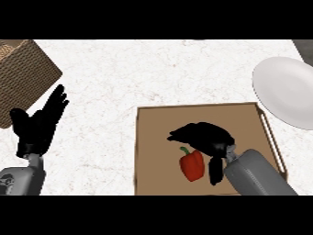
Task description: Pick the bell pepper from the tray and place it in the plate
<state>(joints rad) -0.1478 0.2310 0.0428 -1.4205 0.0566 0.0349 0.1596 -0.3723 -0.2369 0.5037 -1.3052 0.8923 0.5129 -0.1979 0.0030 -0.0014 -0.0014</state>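
The tabletop (152, 73) is white, veined faintly like marble, and fills almost the whole head view. A darker grey strip shows past its edge at the top right corner. Three things lie directly on it. A brown tray (155, 151) with low walls sits at lower centre-right, its near end cut off by the view's lower edge. A white plate (294, 92) lies to the upper right of the tray, just beside the tray's far right corner, its right side running out of view. A brown woven basket (9, 78) stands at the upper left, well apart from the tray, partly out of frame.
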